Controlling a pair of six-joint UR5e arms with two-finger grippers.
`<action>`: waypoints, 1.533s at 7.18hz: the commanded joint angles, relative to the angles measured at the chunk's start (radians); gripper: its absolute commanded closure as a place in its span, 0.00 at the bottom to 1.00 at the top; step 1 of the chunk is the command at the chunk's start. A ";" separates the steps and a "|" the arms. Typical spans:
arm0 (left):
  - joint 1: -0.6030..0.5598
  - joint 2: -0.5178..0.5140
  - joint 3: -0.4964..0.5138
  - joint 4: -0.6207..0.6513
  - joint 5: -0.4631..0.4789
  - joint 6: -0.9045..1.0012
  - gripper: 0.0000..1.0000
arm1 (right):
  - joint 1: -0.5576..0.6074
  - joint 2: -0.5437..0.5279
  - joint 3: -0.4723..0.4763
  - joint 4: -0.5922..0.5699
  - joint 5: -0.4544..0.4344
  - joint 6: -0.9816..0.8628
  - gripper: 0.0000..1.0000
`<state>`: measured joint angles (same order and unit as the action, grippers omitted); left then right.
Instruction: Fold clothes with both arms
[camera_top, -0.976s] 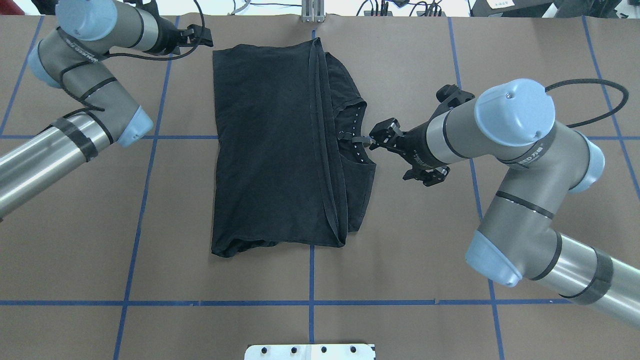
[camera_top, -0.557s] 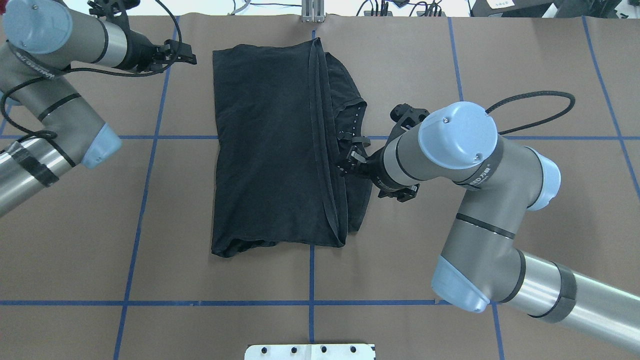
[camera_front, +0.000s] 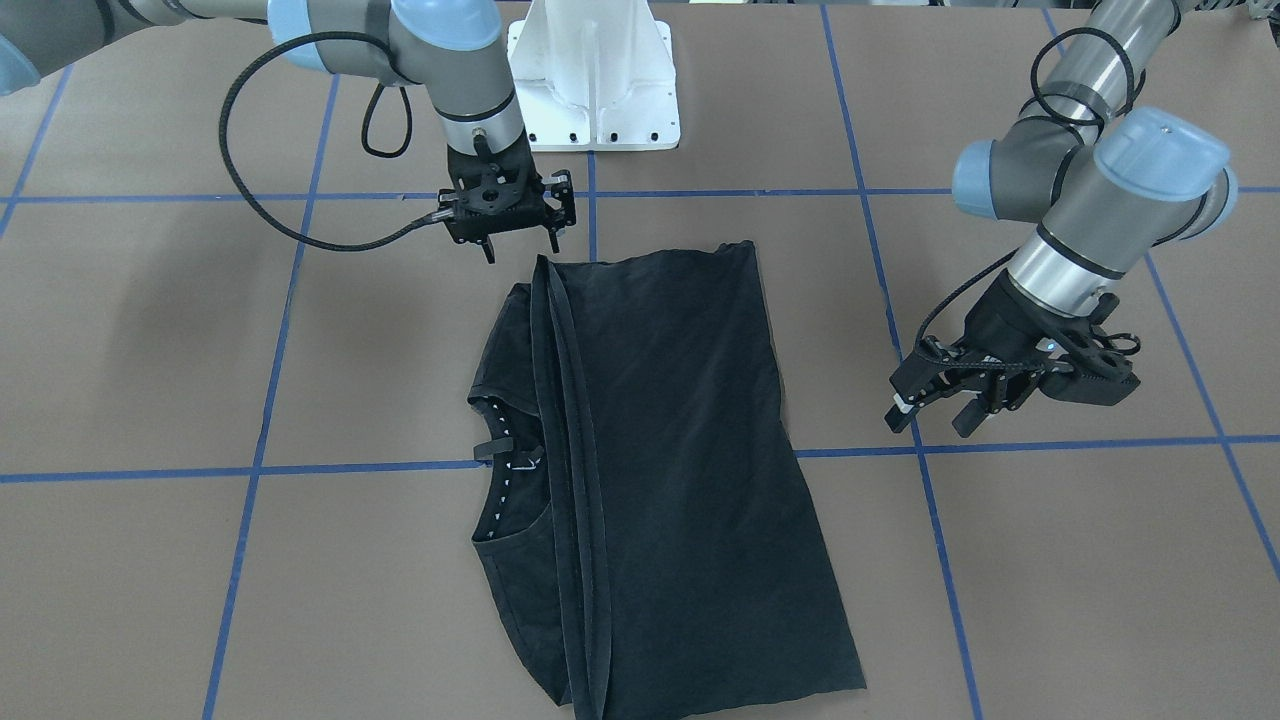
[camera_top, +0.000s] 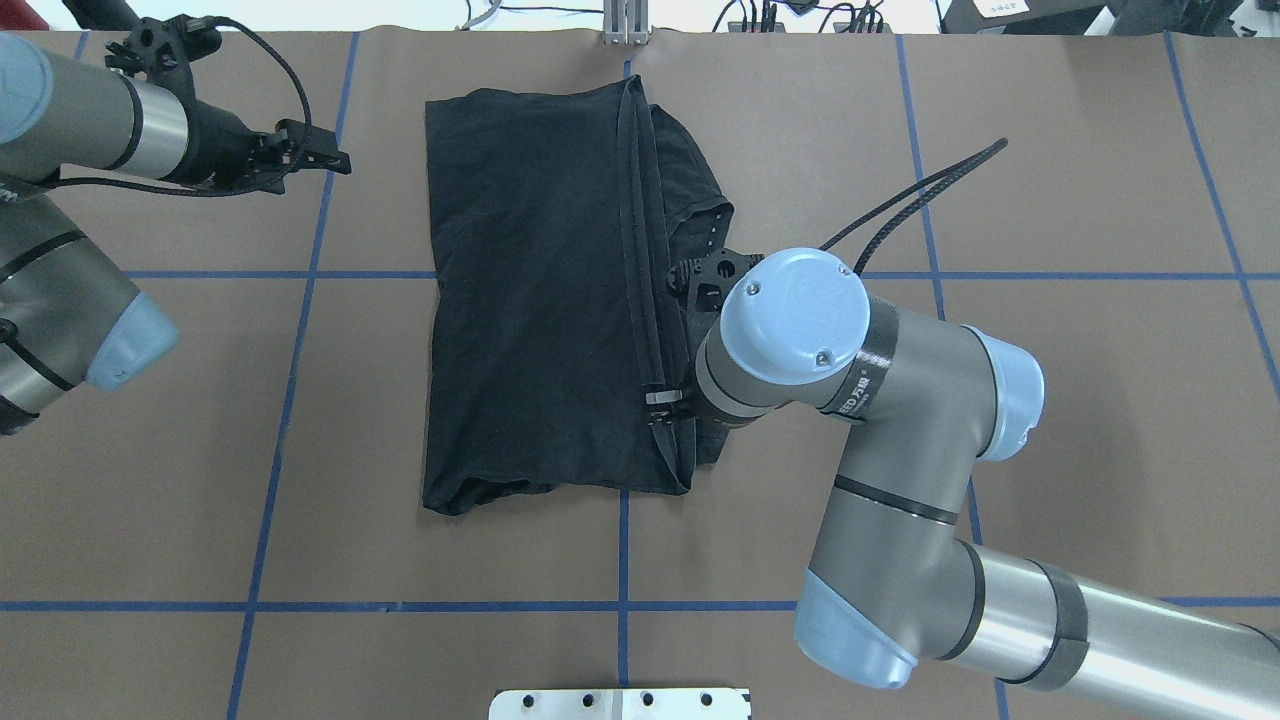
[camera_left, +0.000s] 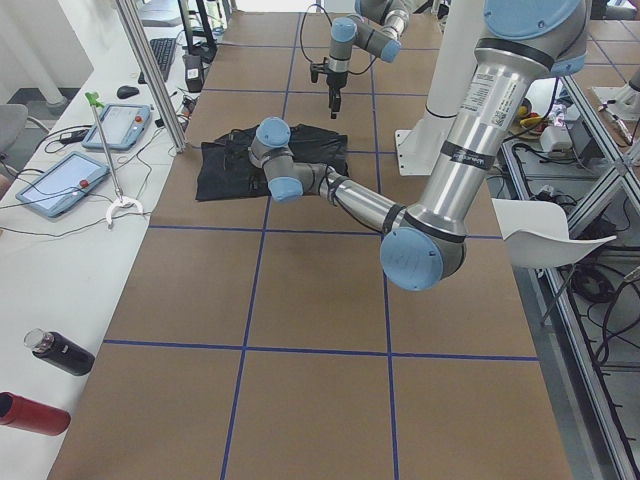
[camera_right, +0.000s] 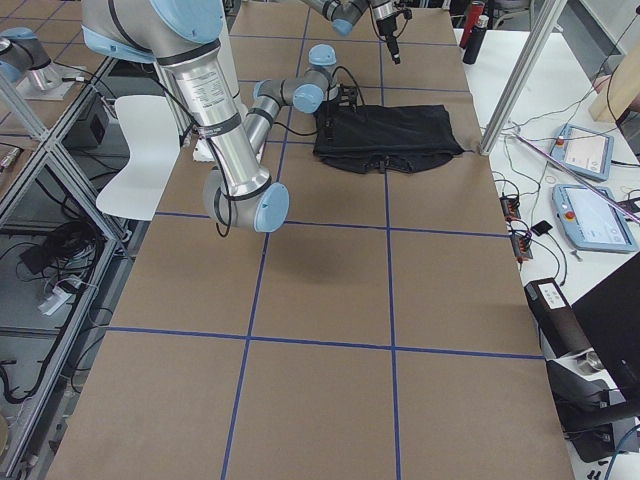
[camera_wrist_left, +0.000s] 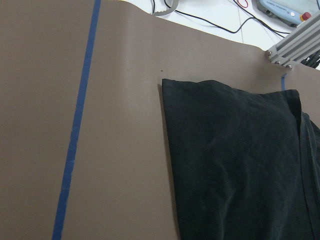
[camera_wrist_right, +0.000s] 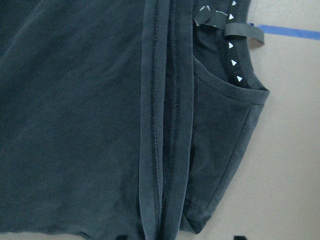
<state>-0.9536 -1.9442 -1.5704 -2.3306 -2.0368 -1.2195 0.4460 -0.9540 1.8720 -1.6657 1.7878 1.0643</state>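
The black T-shirt (camera_top: 530, 300) lies folded lengthwise on the brown table, graphic hidden. Its collar (camera_front: 500, 460) with white triangle marks shows beside the doubled hem fold (camera_wrist_right: 160, 125). My right gripper (camera_top: 660, 410) hovers open over the fold near the shirt's robot-side edge; in the front view the right gripper (camera_front: 520, 242) stands just above that edge, empty. My left gripper (camera_front: 930, 410) is open and empty over bare table, well clear of the shirt's side edge (camera_wrist_left: 167, 150); it also shows in the overhead view (camera_top: 325, 160).
The white pedestal base (camera_front: 595, 80) stands at the robot's side. Blue tape lines (camera_top: 620, 605) grid the brown cover. An aluminium post (camera_top: 625, 20) rises at the far edge. Tablets (camera_left: 60, 180) and bottles (camera_left: 60, 352) lie on the operators' side bench.
My right arm swung from beside the collar in over the shirt and toward the robot along the fold. My left arm drew back to the left, away from the shirt's far corner.
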 joint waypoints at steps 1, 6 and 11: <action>0.009 0.011 -0.003 0.008 0.001 -0.003 0.03 | -0.041 0.087 -0.074 -0.074 -0.054 -0.229 0.46; 0.027 0.016 -0.014 0.004 0.010 -0.071 0.02 | -0.134 0.205 -0.284 -0.198 -0.209 -0.400 0.49; 0.036 0.016 -0.013 0.004 0.021 -0.074 0.02 | -0.138 0.209 -0.295 -0.198 -0.220 -0.400 0.71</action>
<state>-0.9188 -1.9282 -1.5843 -2.3271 -2.0193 -1.2931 0.3096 -0.7418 1.5772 -1.8638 1.5689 0.6642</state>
